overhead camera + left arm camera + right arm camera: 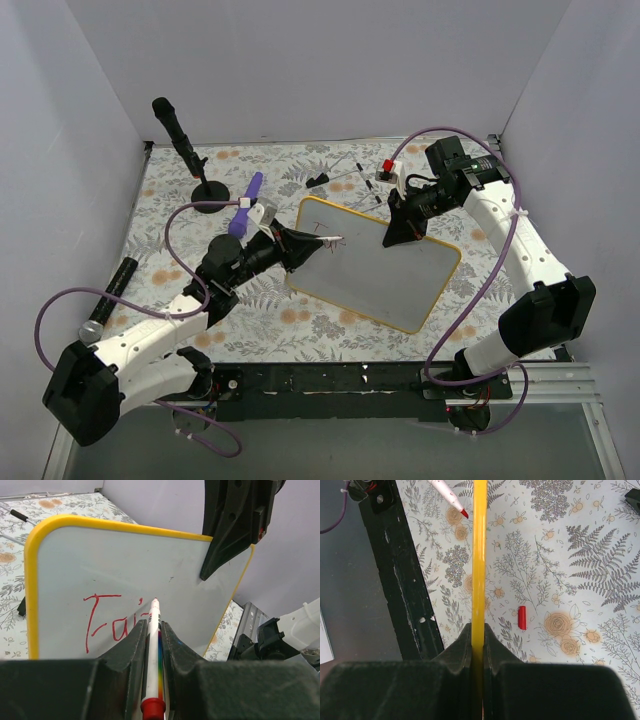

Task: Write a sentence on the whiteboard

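The whiteboard [385, 268] with a yellow rim is tilted up over the table's middle. It also shows in the left wrist view [125, 565]. Red lettering, the sentence [107, 620], reads about "Fai" near its left end and shows faintly from above [327, 240]. My left gripper [300, 245] is shut on a white marker [152, 645] with a red end, its tip on the board beside the letters. My right gripper [405, 232] is shut on the board's far edge; in the right wrist view the yellow rim [479, 555] runs edge-on between the jaws.
A red marker cap [522, 618] lies on the floral cloth under the board. A black microphone stand [190, 150] stands at the back left, a purple tool [246, 205] beside it. Small pens lie at the back.
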`<state>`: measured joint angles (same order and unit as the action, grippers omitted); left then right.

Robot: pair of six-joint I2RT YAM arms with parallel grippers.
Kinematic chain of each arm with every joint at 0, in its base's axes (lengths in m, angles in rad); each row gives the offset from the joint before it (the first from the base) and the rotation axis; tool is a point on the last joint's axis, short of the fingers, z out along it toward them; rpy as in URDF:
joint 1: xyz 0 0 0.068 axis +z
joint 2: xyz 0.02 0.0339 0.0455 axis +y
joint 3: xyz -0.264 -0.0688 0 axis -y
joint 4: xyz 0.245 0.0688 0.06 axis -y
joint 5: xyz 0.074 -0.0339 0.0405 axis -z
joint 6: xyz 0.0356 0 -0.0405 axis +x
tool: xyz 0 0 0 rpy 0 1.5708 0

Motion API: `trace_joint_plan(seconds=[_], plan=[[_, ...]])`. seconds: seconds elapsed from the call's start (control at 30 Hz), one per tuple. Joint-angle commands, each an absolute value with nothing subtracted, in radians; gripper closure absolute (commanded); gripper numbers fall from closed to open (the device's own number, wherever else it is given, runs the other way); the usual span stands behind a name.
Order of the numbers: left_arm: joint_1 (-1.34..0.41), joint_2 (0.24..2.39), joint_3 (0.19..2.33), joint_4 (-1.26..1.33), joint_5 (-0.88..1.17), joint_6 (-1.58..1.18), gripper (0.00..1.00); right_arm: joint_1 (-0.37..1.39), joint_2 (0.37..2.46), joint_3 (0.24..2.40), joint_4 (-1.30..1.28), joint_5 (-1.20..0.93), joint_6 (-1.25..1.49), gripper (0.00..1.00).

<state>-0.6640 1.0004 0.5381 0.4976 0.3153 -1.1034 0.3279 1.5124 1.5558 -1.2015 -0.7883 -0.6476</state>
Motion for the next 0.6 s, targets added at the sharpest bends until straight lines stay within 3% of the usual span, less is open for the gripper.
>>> trace_joint_plan(seconds=[0.0,0.57], plan=[[-0.663,1.014,0.578,0.499,0.291,-1.086,1.0,0.333,1.483,1.571,-1.163,-0.89,-0.666,0.99],[-0.663,1.025,0.558,0.445,0.262,-1.062,1.0,0.331,1.485,1.568,-1.163,-0.891,-0.667,0.99]])
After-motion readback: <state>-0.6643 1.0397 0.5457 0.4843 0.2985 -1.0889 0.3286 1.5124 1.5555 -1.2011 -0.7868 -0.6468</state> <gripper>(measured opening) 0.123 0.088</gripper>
